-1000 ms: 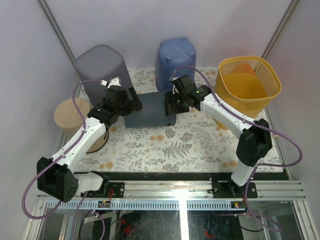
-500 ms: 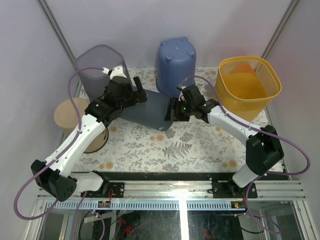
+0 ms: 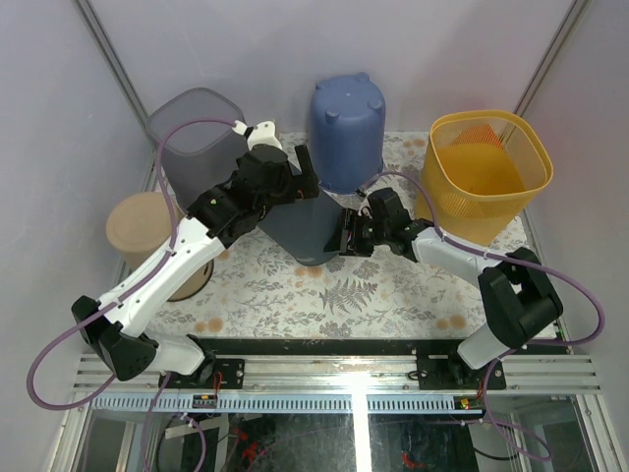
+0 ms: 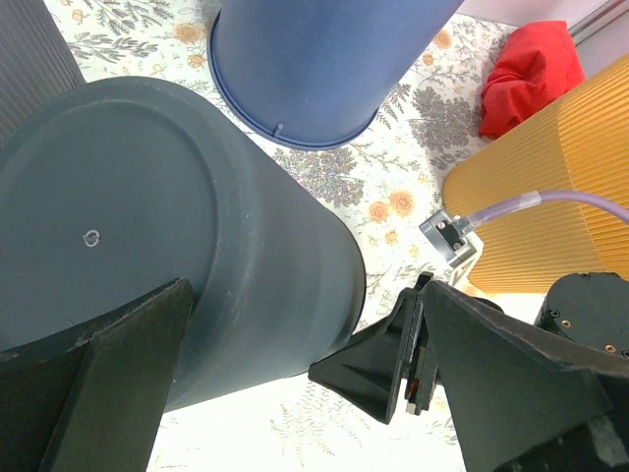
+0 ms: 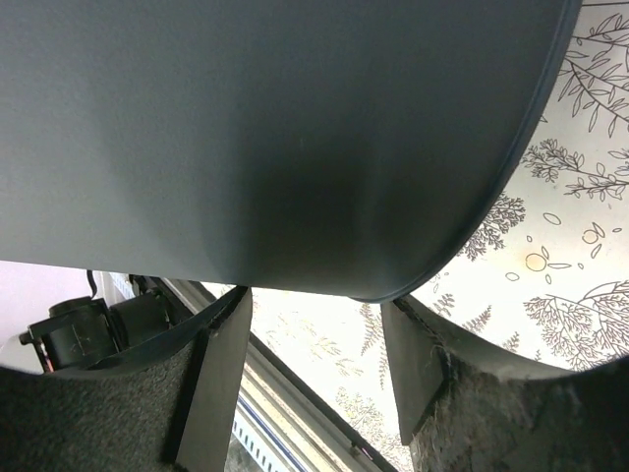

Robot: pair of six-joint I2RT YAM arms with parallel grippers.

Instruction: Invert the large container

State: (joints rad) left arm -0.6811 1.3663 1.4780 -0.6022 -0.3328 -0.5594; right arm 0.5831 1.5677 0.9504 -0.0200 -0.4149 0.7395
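The large dark slate container (image 3: 298,221) stands tilted in the middle of the mat, base up and rim toward the mat. My left gripper (image 3: 292,185) is open over its upturned base (image 4: 128,246), with the fingers wide on either side of its wall. My right gripper (image 3: 346,236) is open low at the container's right side. In the right wrist view the rim (image 5: 462,236) hangs just above the open fingers (image 5: 221,364). The right gripper also shows in the left wrist view (image 4: 388,364).
A blue bin (image 3: 346,123) stands upside down right behind the container. A grey ribbed bin (image 3: 192,133) is at back left, a tan cylinder (image 3: 138,226) at left, a yellow basket (image 3: 486,167) at right. A red cloth (image 4: 531,69) lies behind the basket.
The container went from lying on its side to tipped base-up. My left gripper rose and swung right with the base; my right gripper dropped toward the rim near the mat.
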